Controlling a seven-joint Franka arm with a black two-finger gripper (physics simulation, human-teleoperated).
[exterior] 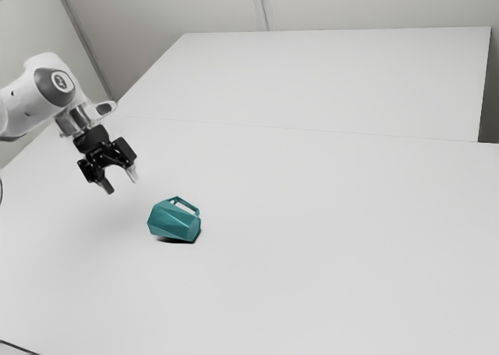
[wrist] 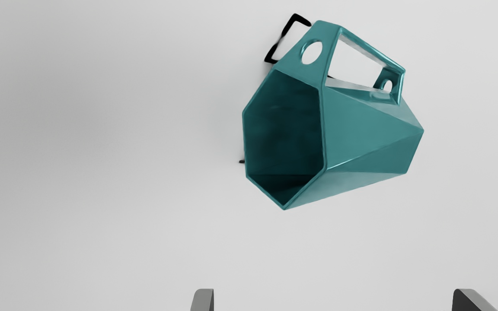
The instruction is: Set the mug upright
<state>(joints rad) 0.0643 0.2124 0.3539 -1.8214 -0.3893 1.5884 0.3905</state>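
My gripper hangs above the table at the exterior view's left, its fingers spread wide with nothing between them. In the wrist view, the gripper has its two tips far apart. The teal faceted mug lies on its side on the table, apart from the gripper and toward the exterior view's right of it. Its handle points upward there. In the wrist view, the dark open mouth of the mug faces partly toward the camera, with the flat base pointing away.
A large white table lies under the mug and the arm. Behind it stands a pale raised surface in the exterior view. Dark cable-like lines show at the exterior view's left edge.
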